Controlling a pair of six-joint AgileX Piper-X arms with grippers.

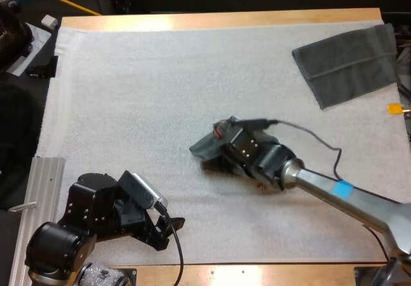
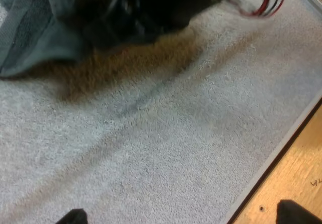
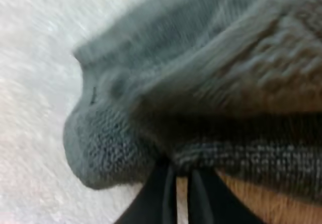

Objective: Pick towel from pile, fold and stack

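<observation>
Towel (image 1: 207, 146) lay mid-mat, pinched by right gripper (image 3: 182, 169) | left gripper (image 2: 186, 214) stood spread, near left | folded towel (image 1: 350, 64) lay far right

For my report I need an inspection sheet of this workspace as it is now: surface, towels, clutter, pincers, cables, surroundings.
Surface: white fleecy mat lying flat on a wooden table.
Job's things: one crumpled dark grey-green towel at mid-mat; one folded dark grey-green towel lying flat at the mat's far right corner.
Clutter: nothing seen.
Pincers: right pincer shut on the crumpled towel; left pincer open, over bare mat near the table's near edge.
Cables: thin yellow cord beyond the far left corner.
Surroundings: ribbed metal plate beside the mat's near left; small white block beyond the far left corner.
</observation>
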